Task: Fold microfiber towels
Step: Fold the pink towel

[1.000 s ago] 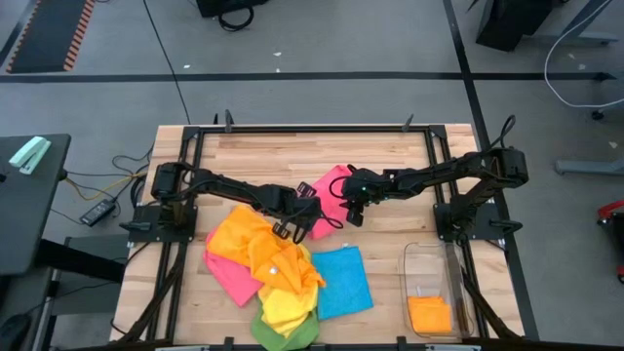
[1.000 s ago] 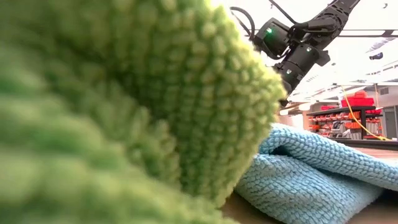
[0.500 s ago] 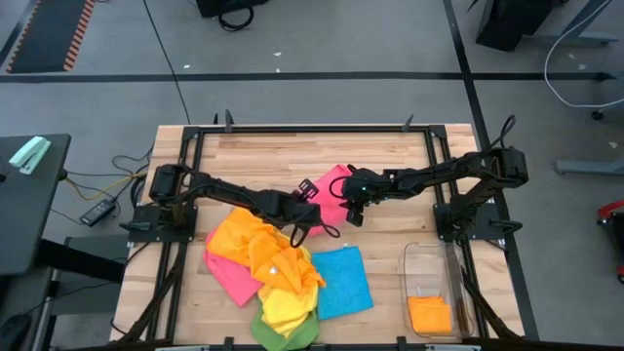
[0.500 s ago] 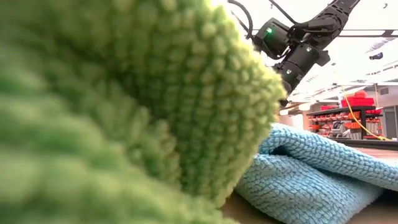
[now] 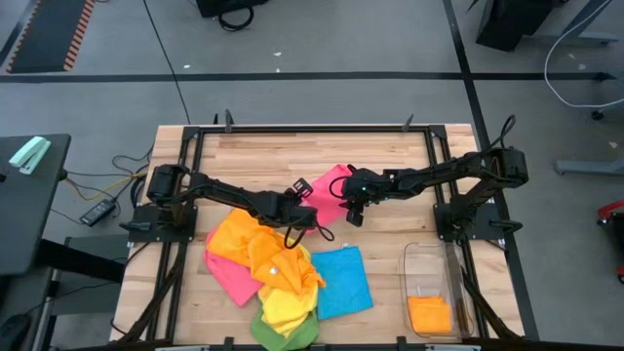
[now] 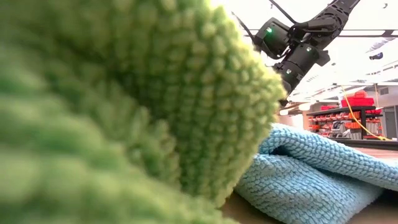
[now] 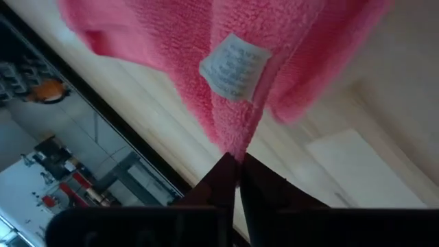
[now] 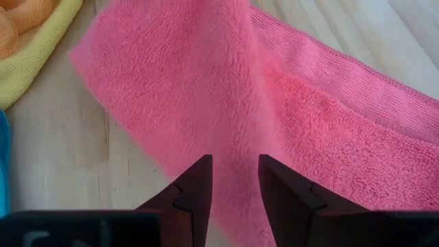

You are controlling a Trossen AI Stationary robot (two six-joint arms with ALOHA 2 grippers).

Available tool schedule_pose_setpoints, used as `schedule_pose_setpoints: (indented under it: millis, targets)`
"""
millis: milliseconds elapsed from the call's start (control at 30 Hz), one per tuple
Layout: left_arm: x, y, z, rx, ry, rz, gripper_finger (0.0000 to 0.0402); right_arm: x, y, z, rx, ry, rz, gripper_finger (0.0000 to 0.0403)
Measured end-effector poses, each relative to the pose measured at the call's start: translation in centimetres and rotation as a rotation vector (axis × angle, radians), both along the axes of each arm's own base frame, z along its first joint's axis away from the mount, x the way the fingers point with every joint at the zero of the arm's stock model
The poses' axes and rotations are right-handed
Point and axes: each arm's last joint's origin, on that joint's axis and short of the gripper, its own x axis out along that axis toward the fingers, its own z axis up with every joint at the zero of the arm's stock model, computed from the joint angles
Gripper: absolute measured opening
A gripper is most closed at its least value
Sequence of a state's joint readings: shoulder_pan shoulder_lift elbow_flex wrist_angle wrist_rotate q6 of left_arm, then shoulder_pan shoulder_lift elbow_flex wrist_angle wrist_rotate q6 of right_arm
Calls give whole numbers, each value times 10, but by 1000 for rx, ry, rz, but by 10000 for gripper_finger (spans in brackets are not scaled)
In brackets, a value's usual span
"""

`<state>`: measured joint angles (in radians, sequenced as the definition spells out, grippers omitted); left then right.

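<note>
Comparing with a second ago, you will note the left gripper [image 7: 236, 171] has shifted slightly along the pink towel [image 5: 330, 190] at mid-table — the fold is still being set up. Its fingers sit nearly closed, pinching the towel's edge below the label [image 7: 234, 65]. The right gripper [image 8: 233, 182] stands partly open above the same towel, clamping nothing visible — check both before proceeding.
</note>
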<state>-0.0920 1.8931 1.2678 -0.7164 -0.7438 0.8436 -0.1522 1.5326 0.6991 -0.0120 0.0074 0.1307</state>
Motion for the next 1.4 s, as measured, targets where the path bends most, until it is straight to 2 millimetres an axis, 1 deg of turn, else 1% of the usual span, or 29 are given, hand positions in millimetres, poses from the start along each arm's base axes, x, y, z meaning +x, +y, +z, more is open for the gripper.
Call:
schedule_pose_setpoints:
  millis: [67,233,367,467,633,733,833,1033,1133,1267,1400]
  targets:
    - [-3,2,-1,-35,18,20,28,0,0,0,0,0,0,127]
    - [-3,5,-4,-178,-13,79,8,0,0,0,8,-1,-9,127]
    - [-4,5,-4,-194,-6,85,20,0,0,0,13,-2,-13,127]
    - [-6,8,-10,-200,44,86,29,0,0,0,15,-2,-16,127]
    - [-2,17,-18,-285,19,136,21,0,0,0,24,-1,-26,127]
    - [-2,18,-19,-296,20,158,23,-1,1,-1,26,5,-24,127]
    - [-2,17,-19,-309,7,167,45,-1,2,-2,23,8,-19,127]
    - [-3,18,-19,-333,-28,238,108,-1,2,-1,23,1,-19,127]
    - [-6,16,-16,-334,-25,263,129,-1,2,-2,25,5,-21,127]
    - [-8,10,-5,-341,-61,244,141,-1,2,-2,20,8,-16,127]
    - [-2,11,1,-363,-148,237,133,-1,1,-2,-4,11,-15,127]
